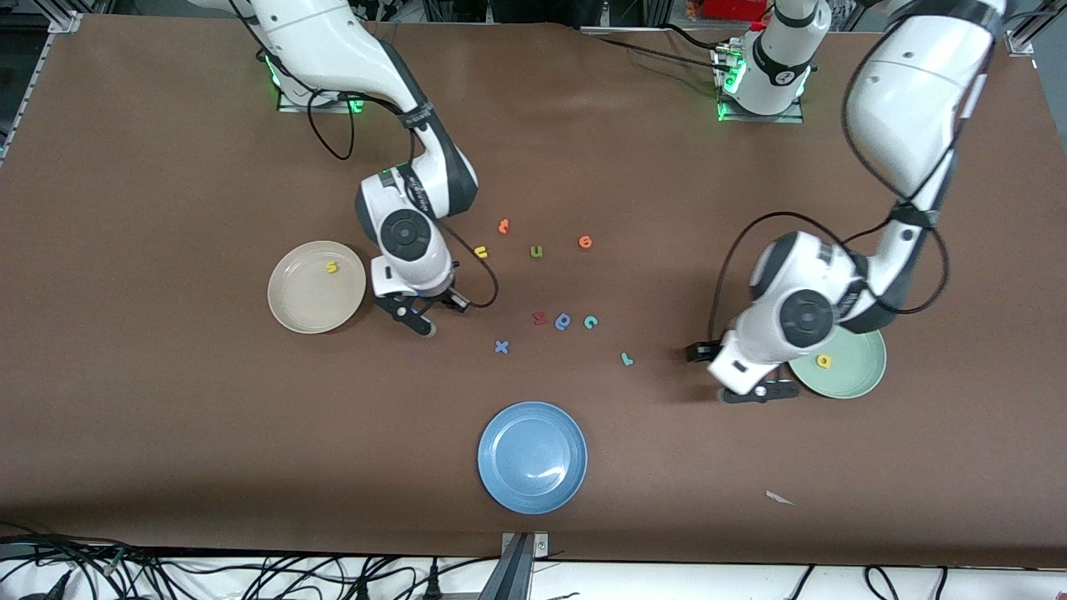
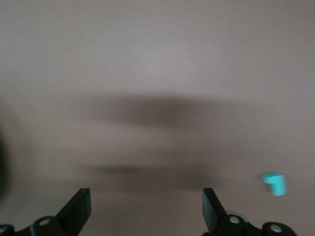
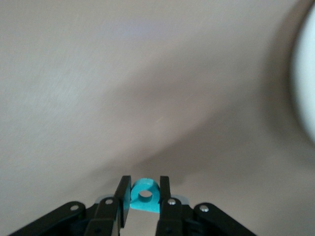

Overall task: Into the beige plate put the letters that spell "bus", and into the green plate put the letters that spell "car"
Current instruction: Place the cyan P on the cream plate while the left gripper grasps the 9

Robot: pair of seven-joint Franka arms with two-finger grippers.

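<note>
My right gripper [image 3: 145, 189] is shut on the teal "b" [image 3: 145, 196]; in the front view it [image 1: 425, 320] hangs over bare table beside the beige plate [image 1: 293, 310], which holds the yellow "s" [image 1: 332, 267]. The yellow "u" [image 1: 481, 252] lies on the table near it. My left gripper [image 1: 757, 392] [image 2: 146, 196] is open and holds nothing, over the table at the rim of the green plate [image 1: 859, 379], where the yellow "a" [image 1: 824, 361] rests. The teal "c" [image 1: 590, 322] and teal "r" [image 1: 627, 358] [image 2: 274, 183] lie mid-table.
Other loose letters lie mid-table: an olive "u" [image 1: 536, 251], two orange ones [image 1: 503, 226] [image 1: 585, 242], a dark red one [image 1: 539, 317], a blue round one [image 1: 563, 322] and a blue "x" [image 1: 501, 347]. A blue plate [image 1: 532, 457] sits nearer the front camera, a paper scrap [image 1: 779, 498] toward the left arm's end.
</note>
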